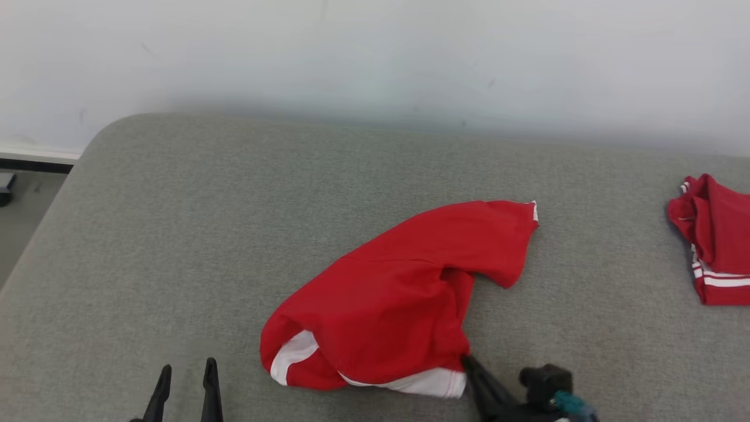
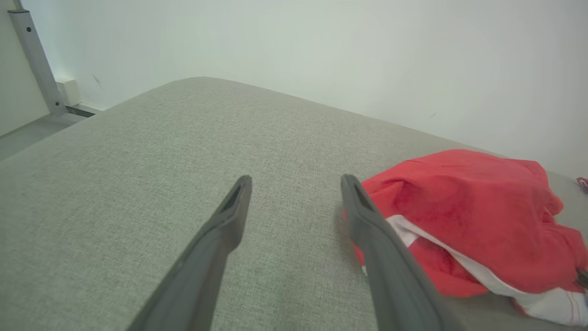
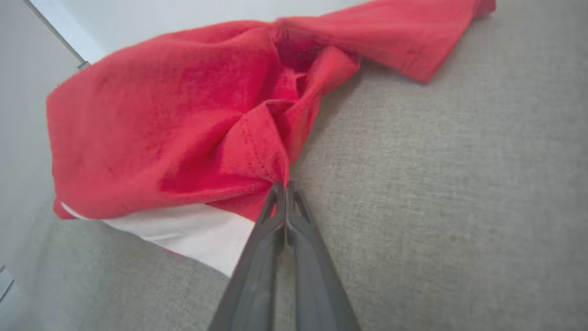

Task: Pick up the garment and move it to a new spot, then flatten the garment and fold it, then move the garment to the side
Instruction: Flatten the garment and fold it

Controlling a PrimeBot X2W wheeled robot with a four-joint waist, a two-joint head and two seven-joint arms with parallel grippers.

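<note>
Hem of garment [image 3: 161, 115] between right jaws

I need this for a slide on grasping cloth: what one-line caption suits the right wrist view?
Right gripper, fingers shut, pinches a bunched edge of the red garment on the grey cushion.

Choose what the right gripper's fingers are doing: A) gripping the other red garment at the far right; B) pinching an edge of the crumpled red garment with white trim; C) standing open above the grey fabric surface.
B: the right gripper has its fingers shut on a stitched edge of the crumpled red garment with white trim.
</note>
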